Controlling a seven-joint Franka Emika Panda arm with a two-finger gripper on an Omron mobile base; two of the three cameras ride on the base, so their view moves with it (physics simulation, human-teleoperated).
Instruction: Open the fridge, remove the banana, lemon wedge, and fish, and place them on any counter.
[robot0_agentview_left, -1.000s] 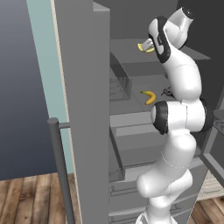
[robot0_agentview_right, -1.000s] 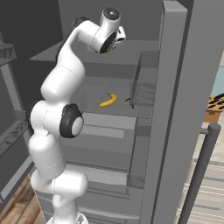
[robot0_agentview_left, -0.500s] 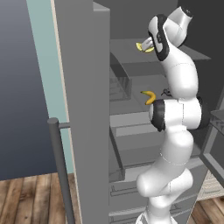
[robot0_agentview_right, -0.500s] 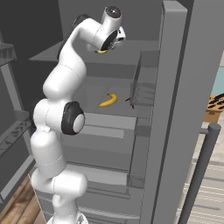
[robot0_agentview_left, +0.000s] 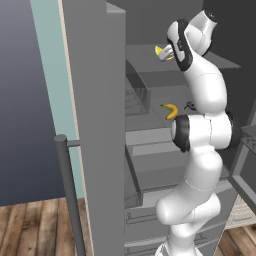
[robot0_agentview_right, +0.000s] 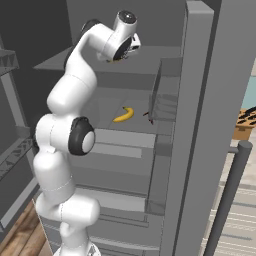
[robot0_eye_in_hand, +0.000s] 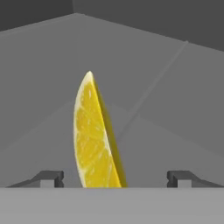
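Observation:
The grey fridge (robot0_agentview_left: 95, 125) stands open with my arm reaching up to its top shelf. In the hand view the yellow lemon wedge (robot0_eye_in_hand: 94, 140) stands on edge on that shelf, between my two spread fingertips. My gripper (robot0_eye_in_hand: 116, 177) is open around it, and neither finger touches it. From the left base view the lemon wedge (robot0_agentview_left: 162, 51) shows just in front of the gripper (robot0_agentview_left: 169, 50). One shelf lower lies the curved banana (robot0_agentview_left: 171, 111) (robot0_agentview_right: 123, 115). The small dark fish (robot0_agentview_right: 148, 116) lies to its right, close to the door bins.
The fridge doors (robot0_agentview_right: 200, 125) stand open on both sides of my arm, each with a long bar handle (robot0_agentview_left: 70, 200) (robot0_agentview_right: 230, 195). Wire door bins (robot0_agentview_right: 167, 95) jut in near the banana shelf. Grey drawers (robot0_agentview_left: 150, 220) sit below.
My hand has shifted slightly at the top shelf. The lemon wedge has shifted too; the banana and fish lie where they were.

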